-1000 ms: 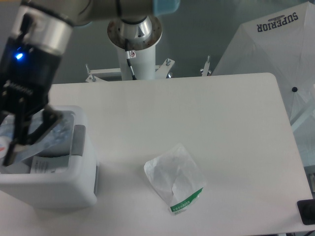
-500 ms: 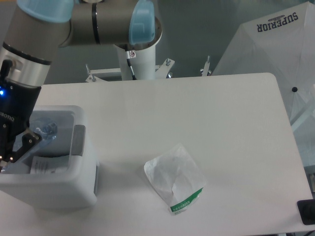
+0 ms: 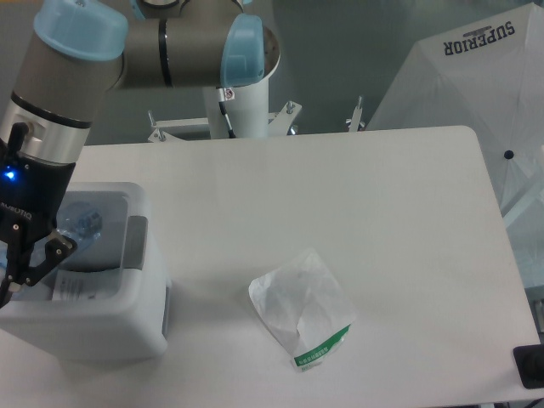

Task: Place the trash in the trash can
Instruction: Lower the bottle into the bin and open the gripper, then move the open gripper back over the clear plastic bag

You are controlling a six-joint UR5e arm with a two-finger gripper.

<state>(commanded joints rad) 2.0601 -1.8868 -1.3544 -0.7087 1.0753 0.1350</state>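
White tabletop (image 3: 340, 187), grey wall behind. Bottle (image 3: 81, 223): clear plastic, held by the end effector over the bin (image 3: 110, 327) at the near left corner, partly hidden by the arm. Bag (image 3: 302, 310): flat, translucent white, green printed edge toward the front, on the tabletop right of the bin and apart from it. Bin: boxy, white, grey patch on its right rim. End effector (image 3: 21, 268): over the bin's left side, pointing down, mostly cut off by the frame edge; its opening cannot be told. Arm (image 3: 127, 51): reaches leftward from the white pedestal (image 3: 238, 106), wrist bent down. White umbrella (image 3: 467, 76), far right.
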